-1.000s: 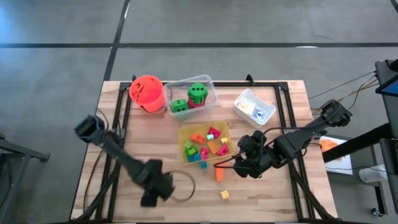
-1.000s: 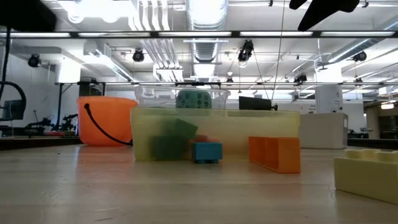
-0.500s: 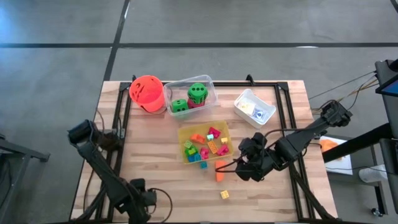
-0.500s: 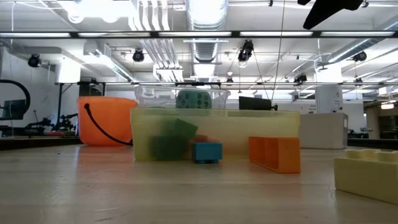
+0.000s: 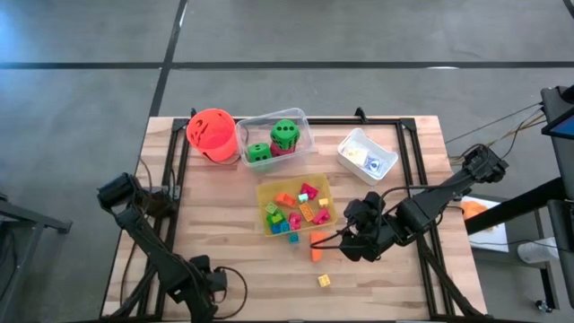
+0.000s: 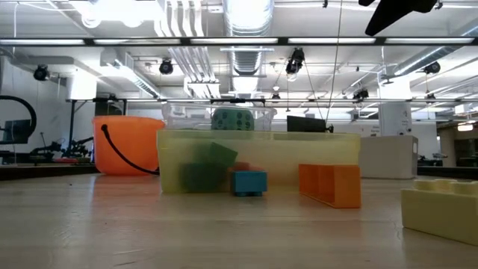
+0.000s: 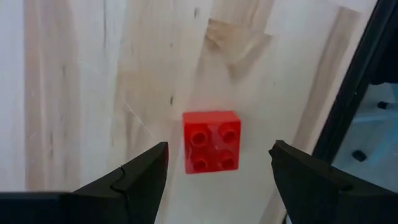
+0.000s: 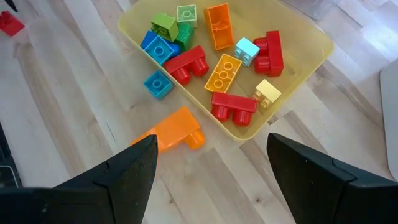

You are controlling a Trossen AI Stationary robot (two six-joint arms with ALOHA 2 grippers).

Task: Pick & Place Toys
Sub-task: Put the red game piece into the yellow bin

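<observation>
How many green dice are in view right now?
2. Both sit in the clear tray beside the orange bucket: the far die mid-tray, the near die closer to the bucket. Others may be hidden beneath.

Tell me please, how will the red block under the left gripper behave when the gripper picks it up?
The red block looks like hard moulded plastic, so it is probably stiff and light. It lies flat on the wooden table with four studs up, so it should not roll or tip. Its sides look smooth and may slip slightly. The left gripper stands open, one finger on each side of it.
</observation>
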